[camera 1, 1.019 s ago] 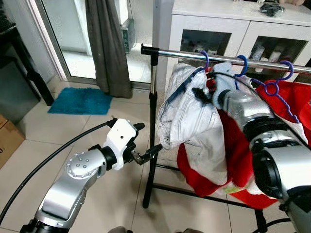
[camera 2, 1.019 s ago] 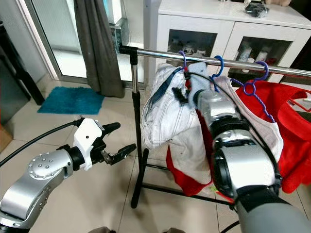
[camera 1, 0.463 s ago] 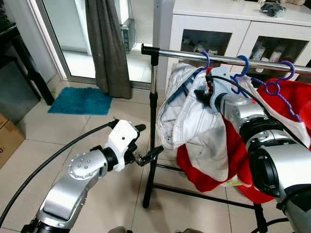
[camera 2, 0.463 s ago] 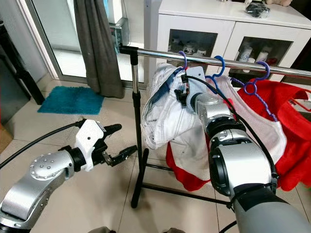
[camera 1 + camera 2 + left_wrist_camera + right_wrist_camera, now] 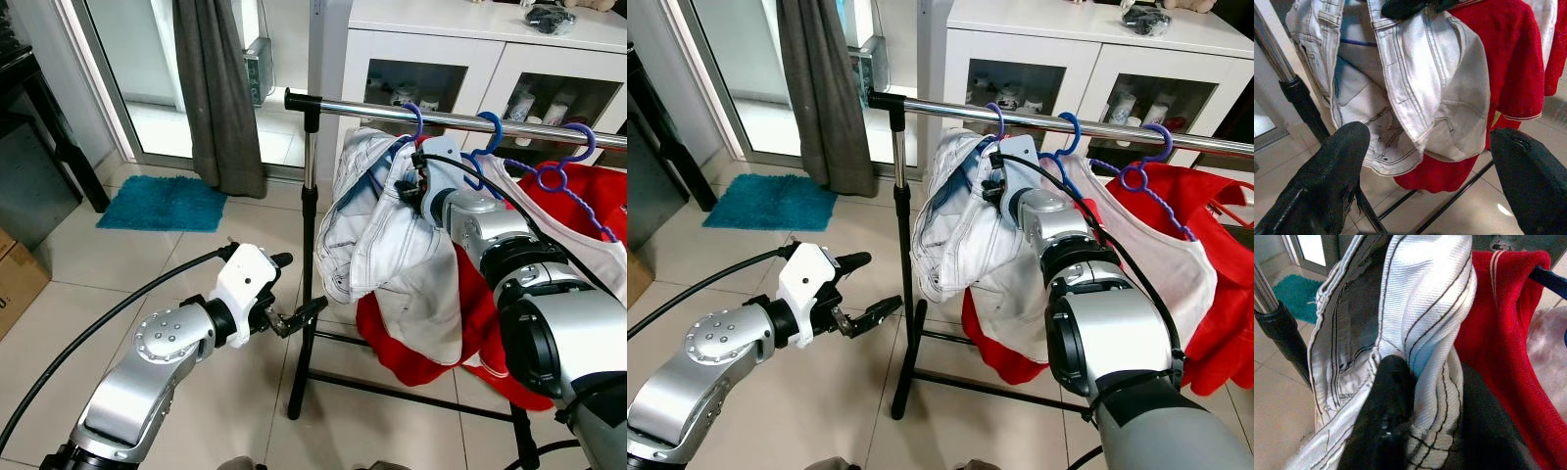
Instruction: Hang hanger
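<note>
A chrome rail [image 5: 362,110] carries blue hangers [image 5: 415,119]. A white denim garment [image 5: 377,230] droops from the leftmost hanger, with red clothing [image 5: 431,352] behind and below it. My right gripper [image 5: 413,184] reaches up just under the rail. In the right wrist view its black fingers [image 5: 1393,396] are shut on a fold of the white striped fabric [image 5: 1425,308]. My left gripper [image 5: 297,286] hovers low beside the rack's black post [image 5: 307,255]. It is open, with its fingertips [image 5: 1347,147] spread wide and the white garment [image 5: 1420,88] beyond them.
A white cabinet [image 5: 441,59] with glass doors stands behind the rack. A grey curtain [image 5: 220,88] and a teal mat [image 5: 162,204] lie to the left, with a cardboard box [image 5: 15,279] at the left edge. The rack's black base bar [image 5: 411,390] crosses the tiled floor.
My right arm has barely moved, and its gripper stays just under the rail with the white fabric. The left arm has barely moved.
</note>
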Robot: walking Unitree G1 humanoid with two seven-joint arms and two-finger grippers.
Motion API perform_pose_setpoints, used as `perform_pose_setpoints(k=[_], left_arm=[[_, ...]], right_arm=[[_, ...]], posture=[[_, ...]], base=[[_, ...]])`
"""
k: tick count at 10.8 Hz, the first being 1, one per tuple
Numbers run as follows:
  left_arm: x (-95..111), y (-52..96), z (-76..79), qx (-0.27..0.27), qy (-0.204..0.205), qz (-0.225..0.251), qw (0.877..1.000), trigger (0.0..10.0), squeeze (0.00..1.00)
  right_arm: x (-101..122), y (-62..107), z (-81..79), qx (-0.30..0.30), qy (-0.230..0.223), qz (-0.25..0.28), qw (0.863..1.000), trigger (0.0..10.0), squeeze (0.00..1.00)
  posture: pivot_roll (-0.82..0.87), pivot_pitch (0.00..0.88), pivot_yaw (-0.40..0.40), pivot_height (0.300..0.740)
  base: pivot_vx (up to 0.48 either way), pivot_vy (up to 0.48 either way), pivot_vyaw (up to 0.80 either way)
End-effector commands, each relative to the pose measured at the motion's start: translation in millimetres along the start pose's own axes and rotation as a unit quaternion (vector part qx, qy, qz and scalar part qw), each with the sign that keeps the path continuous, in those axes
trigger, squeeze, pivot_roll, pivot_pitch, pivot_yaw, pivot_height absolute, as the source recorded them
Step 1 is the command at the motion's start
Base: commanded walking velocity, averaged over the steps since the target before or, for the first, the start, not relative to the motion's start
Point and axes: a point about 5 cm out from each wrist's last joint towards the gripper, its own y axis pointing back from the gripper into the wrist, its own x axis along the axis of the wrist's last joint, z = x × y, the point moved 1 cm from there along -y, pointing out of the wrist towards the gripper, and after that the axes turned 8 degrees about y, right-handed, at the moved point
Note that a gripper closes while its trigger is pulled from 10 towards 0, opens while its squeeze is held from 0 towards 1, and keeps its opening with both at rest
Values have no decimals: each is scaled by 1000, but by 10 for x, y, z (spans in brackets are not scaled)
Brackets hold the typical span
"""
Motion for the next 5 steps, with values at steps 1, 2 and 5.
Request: perform_pose_setpoints(k=[1,2,5], left_arm=[[-2,-9,6,-5,-9,-9,1000,10000,0],[1,-12,-4,-6,-12,-10,1000,10000,0],[23,-33,-55,-3,-23,-9,1000,10000,0]], right_arm=[[-35,-10,-47,14,7,-10,1000,0,0],[-26,-11,-62,23,10,-9,1000,0,0],[17,-9,-64,29,10,8,999,0,0]], posture=[[-30,0,4,740],[-29,0,6,740],[-25,0,15,740]], base=[[0,0,0],[0,0,0],[0,0,0]])
